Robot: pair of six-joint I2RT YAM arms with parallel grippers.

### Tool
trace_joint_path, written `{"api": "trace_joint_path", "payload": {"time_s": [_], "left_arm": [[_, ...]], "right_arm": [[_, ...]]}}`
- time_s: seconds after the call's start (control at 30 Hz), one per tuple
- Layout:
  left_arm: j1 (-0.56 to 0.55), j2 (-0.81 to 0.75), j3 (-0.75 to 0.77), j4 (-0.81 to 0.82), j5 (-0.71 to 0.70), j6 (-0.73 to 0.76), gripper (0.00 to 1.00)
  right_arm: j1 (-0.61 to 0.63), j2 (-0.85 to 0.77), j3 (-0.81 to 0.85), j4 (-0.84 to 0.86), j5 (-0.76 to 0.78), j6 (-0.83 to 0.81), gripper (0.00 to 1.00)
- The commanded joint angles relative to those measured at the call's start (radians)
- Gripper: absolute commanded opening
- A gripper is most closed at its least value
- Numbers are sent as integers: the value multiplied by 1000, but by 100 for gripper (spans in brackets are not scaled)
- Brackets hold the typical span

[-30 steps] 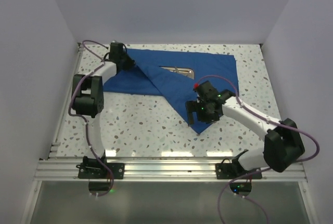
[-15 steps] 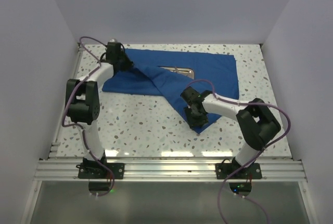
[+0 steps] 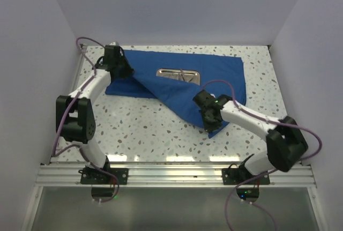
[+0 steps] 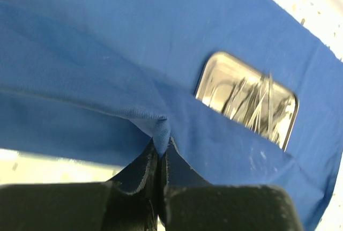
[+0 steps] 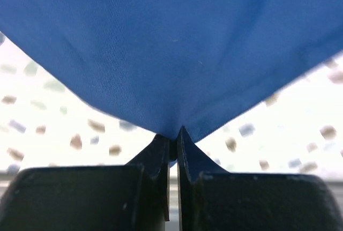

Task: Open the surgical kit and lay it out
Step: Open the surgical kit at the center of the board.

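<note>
The surgical kit's royal-blue cloth wrap (image 3: 177, 78) lies across the back of the table, one flap stretched toward the front right. A shiny steel tray (image 3: 178, 74) with several slender silver instruments (image 4: 252, 99) shows where the cloth has come off it. My left gripper (image 4: 160, 142) is shut on a pinched fold of the cloth at the back left (image 3: 122, 69). My right gripper (image 5: 175, 137) is shut on the flap's corner, a little above the table (image 3: 210, 118). The cloth (image 5: 171, 43) fills the upper right wrist view.
A speckled white tabletop (image 3: 139, 126) runs out to pale walls at the left, back and right. An aluminium rail (image 3: 171, 174) carries both arm bases along the near edge. Purple cables (image 3: 230, 83) loop off the arms.
My right gripper has gone from open to shut on the flap's corner. The flap has slid off the tray, showing more of it. My left arm has drawn back toward the left.
</note>
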Motion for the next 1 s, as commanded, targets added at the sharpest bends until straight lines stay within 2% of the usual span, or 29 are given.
{"api": "trace_joint_path", "payload": {"time_s": [0.0,0.03,0.23,0.37,0.5,0.6,0.63,0.7,0.73,0.77,0.8,0.83,0.97], "left_arm": [[-13,-160,-72,-98,21,47,0],[-13,-186,-129,-109,22,44,0],[-42,-423,-400,-174,37,15,0],[-65,-588,-548,-258,50,-20,0],[-68,-748,-669,-373,57,-37,0],[-68,-832,-713,-468,79,-51,20],[-68,-851,-720,-524,89,-67,27],[-68,-906,-721,-583,131,-80,31],[-68,-924,-715,-641,146,-97,39],[-70,-961,-686,-666,159,-100,43],[-68,-977,-665,-693,172,-106,66],[-68,-990,-642,-748,172,-118,99],[-68,-991,-505,-819,134,-115,100]], "right_arm": [[7,-240,120,-298,131,124,0],[8,-301,144,-393,177,159,0],[8,-435,205,-639,268,310,0],[8,-509,168,-737,300,428,0],[7,-576,116,-762,277,456,0],[5,-581,105,-762,276,482,0],[4,-573,113,-760,282,467,3],[4,-558,160,-762,297,453,38],[4,-540,182,-762,308,444,66],[2,-533,229,-762,317,442,88],[4,-526,252,-762,325,440,94],[4,-512,277,-759,342,440,98],[4,-464,398,-744,391,431,98]]}}
